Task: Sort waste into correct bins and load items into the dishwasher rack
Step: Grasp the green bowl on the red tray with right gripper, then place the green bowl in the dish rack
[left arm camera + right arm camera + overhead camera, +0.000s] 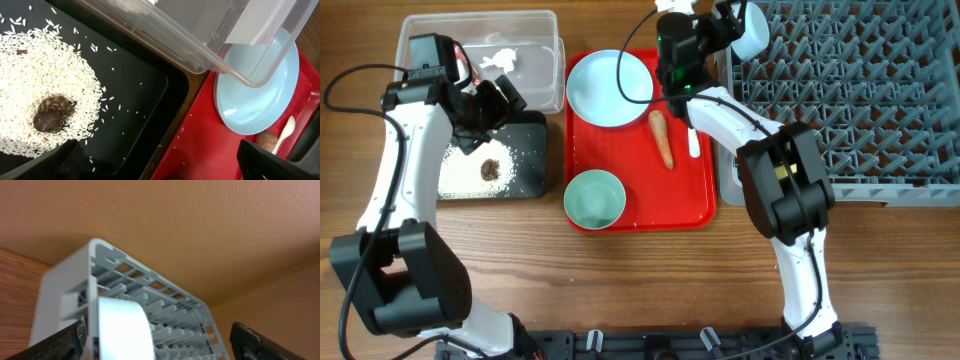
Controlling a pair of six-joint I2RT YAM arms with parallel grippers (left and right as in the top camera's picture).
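Note:
My left gripper point(503, 100) point(167, 162) is open and empty, well above the black bin's edge near the clear bin. Rice point(460, 165) point(45, 65) and a dark brown clump point(491, 169) point(51, 113) lie in the black bin. White tissue point(501, 60) lies in the clear bin point(545, 30) point(200, 30). My right gripper point(725, 22) point(162, 342) is open at the grey rack's point(860, 90) point(165, 300) far left corner. A pale bowl point(753, 32) point(122, 330) stands on edge between its fingers, near the left one.
The red tray point(695, 205) holds a light-blue plate point(608, 88) point(260, 90), a carrot point(662, 138) point(267, 141), a white spoon point(693, 142) point(285, 132) and a mint-green bowl point(594, 197). A few rice grains lie on the tray.

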